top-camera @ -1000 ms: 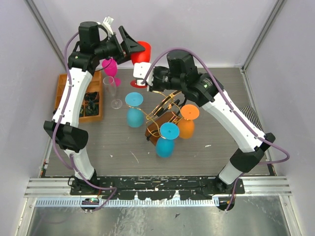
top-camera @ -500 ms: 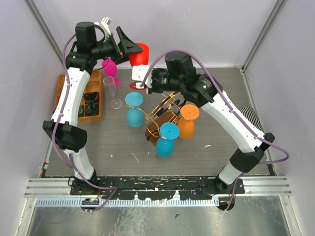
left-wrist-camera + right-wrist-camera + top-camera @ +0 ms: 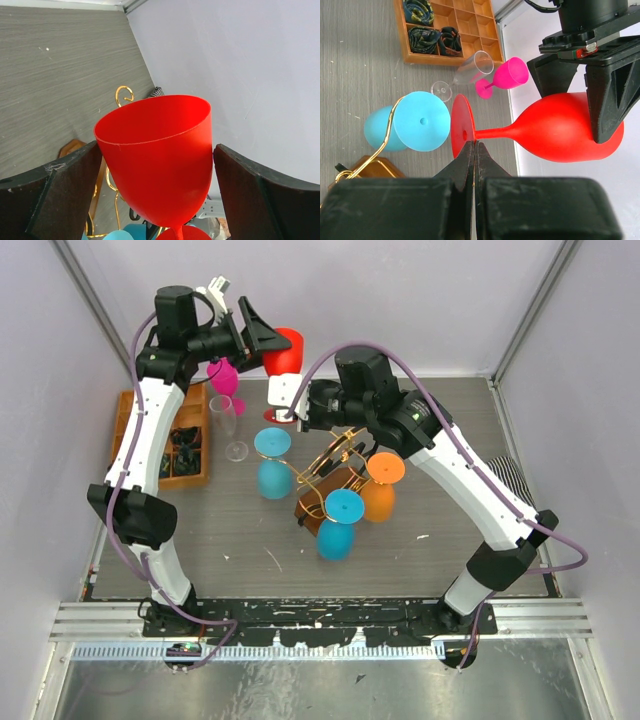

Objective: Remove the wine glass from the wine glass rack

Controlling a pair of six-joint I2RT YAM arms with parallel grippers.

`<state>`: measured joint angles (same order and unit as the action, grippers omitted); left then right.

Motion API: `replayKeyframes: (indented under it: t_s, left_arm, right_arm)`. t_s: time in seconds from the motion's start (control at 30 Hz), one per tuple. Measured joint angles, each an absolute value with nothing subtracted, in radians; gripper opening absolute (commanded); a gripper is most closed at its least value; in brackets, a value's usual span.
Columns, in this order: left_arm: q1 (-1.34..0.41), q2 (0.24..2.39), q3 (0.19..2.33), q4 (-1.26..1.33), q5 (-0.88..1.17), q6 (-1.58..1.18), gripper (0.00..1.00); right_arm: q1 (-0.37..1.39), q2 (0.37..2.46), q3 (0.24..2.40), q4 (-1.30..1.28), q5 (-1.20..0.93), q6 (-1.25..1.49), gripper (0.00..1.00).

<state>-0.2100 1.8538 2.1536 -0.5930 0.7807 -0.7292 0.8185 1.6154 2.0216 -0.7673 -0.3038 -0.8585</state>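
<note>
Now off the rack [image 3: 335,465]: red wine glass [image 3: 283,352] up at far left, barely shifted lately. Right pincer [image 3: 474,150] pressed together at the foot; left pincer [image 3: 155,170] spread around the bowl, not gripping. Handover probably pending.

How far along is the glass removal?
Done: red wine glass is clear of the wine glass rack. In hand: right gripper pinches its foot; the open left gripper straddles the bowl, contact unclear. Left: two blue glasses and an orange glass remain on the rack.
</note>
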Motion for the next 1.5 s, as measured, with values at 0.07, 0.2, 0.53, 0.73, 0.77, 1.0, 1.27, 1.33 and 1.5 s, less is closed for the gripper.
replayKeyframes:
  t_s: [0.07, 0.2, 0.53, 0.73, 0.77, 1.0, 1.27, 1.33, 1.5]
  left_arm:
    - [-0.210, 1.854, 2.154, -0.600, 0.788, -0.723, 0.98]
    - [-0.210, 1.854, 2.154, -0.616, 0.796, -0.709, 1.00]
    - [-0.210, 1.854, 2.154, -0.621, 0.800, -0.699, 0.88]
    - [-0.210, 1.854, 2.154, -0.620, 0.802, -0.699, 0.85]
    - [-0.210, 1.854, 2.154, -0.620, 0.801, -0.698, 0.85]
    - [-0.175, 1.854, 2.154, -0.604, 0.793, -0.705, 0.84]
    - [-0.100, 1.898, 2.213, -0.574, 0.679, -0.701, 0.80]
    - [-0.102, 1.923, 2.233, -0.574, 0.617, -0.673, 0.80]
    - [-0.141, 1.961, 2.234, -0.574, 0.402, -0.552, 0.81]
  right_arm:
    - [0.818, 1.615, 2.022, -0.767, -0.307, -0.859, 0.00]
    - [0.818, 1.622, 2.027, -0.767, -0.314, -0.858, 0.00]
    - [0.822, 1.637, 2.035, -0.766, -0.321, -0.854, 0.16]
    - [0.823, 1.629, 2.009, -0.717, -0.313, -0.832, 0.48]
    - [0.823, 1.623, 1.991, -0.696, -0.308, -0.827, 0.52]
    - [0.823, 1.553, 1.895, -0.598, -0.211, -0.777, 0.69]
    - [0.823, 1.436, 1.831, -0.471, -0.047, -0.695, 0.73]
    - [0.823, 1.400, 1.794, -0.438, -0.019, -0.681, 0.75]
    - [0.823, 1.344, 1.722, -0.382, 0.043, -0.661, 0.76]
